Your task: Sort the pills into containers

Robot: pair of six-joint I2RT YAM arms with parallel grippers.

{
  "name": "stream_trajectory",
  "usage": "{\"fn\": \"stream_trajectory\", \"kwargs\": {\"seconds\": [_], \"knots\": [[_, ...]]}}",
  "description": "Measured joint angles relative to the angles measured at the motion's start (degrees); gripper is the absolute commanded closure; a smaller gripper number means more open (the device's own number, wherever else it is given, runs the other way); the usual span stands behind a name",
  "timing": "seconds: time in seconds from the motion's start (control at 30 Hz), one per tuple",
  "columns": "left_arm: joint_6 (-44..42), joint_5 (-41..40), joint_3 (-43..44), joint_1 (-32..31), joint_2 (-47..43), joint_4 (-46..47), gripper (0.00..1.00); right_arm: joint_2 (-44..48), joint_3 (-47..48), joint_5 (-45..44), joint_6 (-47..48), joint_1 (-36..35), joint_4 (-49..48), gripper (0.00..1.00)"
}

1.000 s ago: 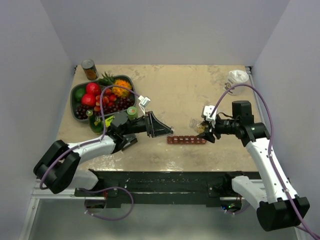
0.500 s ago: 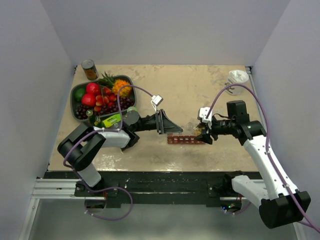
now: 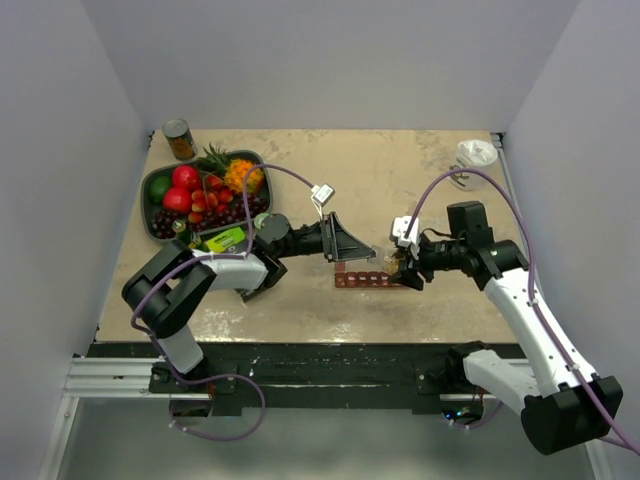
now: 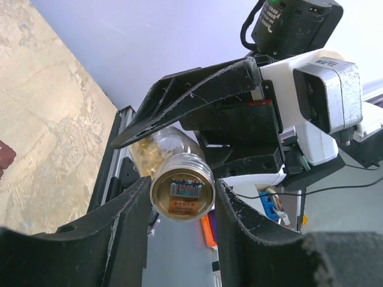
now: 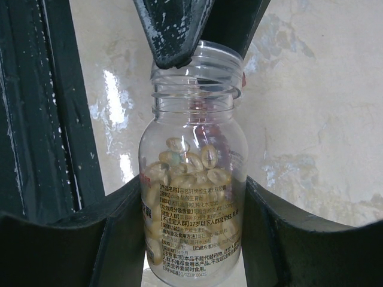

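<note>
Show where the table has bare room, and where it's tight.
Free: the far middle of the table, between fruit bowl and white object; also the near strip before the pill organizer. Crowded: the centre, where left gripper and right gripper meet at the bottle by the organizer, and the far-left corner with bowl and can.

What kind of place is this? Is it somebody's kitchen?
Probably a robot test booth, not a kitchen. Two robot arms are bolted along a table's edge, plain walls box it in, and a fruit bowl sits as a prop.
</note>
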State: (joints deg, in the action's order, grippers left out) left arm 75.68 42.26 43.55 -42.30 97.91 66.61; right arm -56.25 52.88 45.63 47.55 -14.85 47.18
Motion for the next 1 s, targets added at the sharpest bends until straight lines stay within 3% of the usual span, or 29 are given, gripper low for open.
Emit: {"fn": "stream_trajectory", "kwargs": {"seconds": [0.23, 0.67, 1.0], "knots": [[-4.4, -1.2, 1.4, -0.7, -0.7, -7.0, 0.88, -1.1, -0.2, -4.2, -1.4, -1.3, -0.1, 1.00], [-19.3, -5.5, 8.4, -2.4, -4.1, -30.9, 0.89, -3.0, 0.3, -10.4, -4.4, -2.5, 0.4, 1.00], [-26.1, -1.3, 9.7, -2.4, -4.8, -32.3, 0.90, -3.5, 1.5, -6.8, -9.7, -2.4, 2.9, 1.00]]}}
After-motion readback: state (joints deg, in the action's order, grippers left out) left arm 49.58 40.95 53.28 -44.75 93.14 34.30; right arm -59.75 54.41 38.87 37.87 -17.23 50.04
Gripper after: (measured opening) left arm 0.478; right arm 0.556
